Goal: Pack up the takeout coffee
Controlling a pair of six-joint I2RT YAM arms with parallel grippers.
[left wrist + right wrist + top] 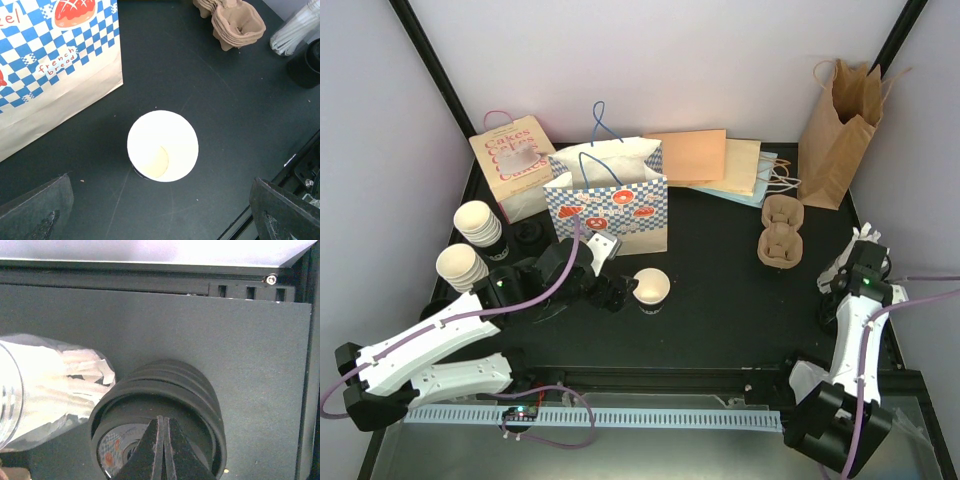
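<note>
left claw (160, 200) wide, empty, cup (162, 146) ahead | right claw (163, 426) closed over lids (200, 390)

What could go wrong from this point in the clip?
1. The cup stands empty and unlidded just ahead of the open left gripper; a skewed close may tip it toward the checkered bag.
2. The right gripper sits shut over nested black lids; it may lift several together.

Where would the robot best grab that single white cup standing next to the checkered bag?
By its round side wall, just under the rim, coming straight down from above. The cup stands upright, mouth open, clear of the checkered bag, so the open fingers of the left gripper can likely drop either side of it and squeeze gently.
</note>
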